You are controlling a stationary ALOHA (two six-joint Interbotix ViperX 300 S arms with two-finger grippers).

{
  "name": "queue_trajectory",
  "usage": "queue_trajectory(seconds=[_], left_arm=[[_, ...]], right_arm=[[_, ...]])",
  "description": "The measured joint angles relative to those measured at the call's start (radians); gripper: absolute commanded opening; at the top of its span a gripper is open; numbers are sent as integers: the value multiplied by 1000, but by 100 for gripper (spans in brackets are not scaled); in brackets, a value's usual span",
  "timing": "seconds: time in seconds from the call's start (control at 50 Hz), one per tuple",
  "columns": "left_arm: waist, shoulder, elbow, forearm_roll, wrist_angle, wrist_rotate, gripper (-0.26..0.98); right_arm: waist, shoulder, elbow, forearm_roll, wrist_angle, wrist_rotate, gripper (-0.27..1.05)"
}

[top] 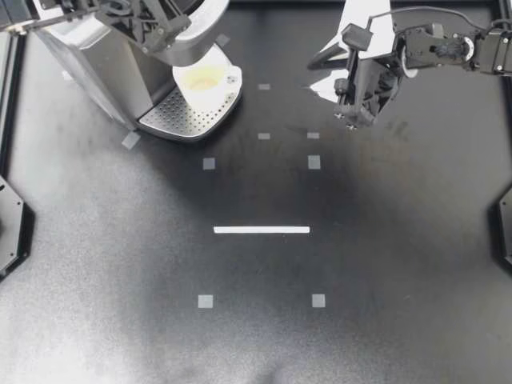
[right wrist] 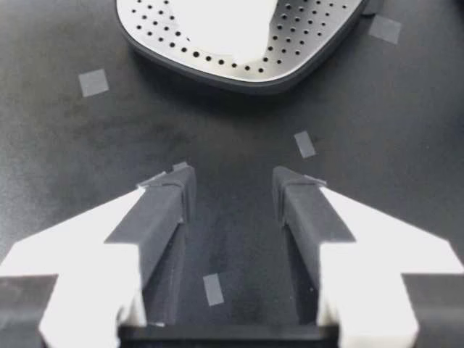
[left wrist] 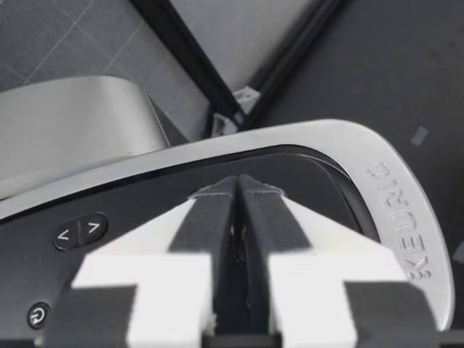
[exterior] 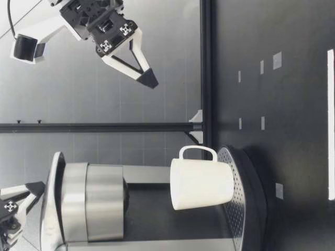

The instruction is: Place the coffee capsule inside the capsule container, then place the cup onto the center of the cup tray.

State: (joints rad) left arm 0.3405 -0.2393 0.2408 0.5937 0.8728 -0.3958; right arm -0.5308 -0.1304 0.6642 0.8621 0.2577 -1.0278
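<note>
A white cup stands upright on the perforated metal cup tray of the coffee machine at the back left; in the low view the cup has its handle toward the table's middle. My left gripper is over the machine's top, and its wrist view shows that gripper shut with nothing between the fingers, just above the dark lid. My right gripper hangs open and empty high above the table at the back right, with the tray ahead of it. No capsule shows.
Small grey tape squares and a white tape strip mark the black tabletop. A black frame rail runs behind the machine. Dark brackets sit at both side edges of the table.
</note>
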Motion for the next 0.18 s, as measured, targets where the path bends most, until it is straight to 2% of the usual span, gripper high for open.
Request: queue_trajectory(seconds=[0.18], left_arm=[[0, -9, -2, 0, 0, 2, 13]], right_arm=[[0, 2, -2, 0, 0, 0, 47]])
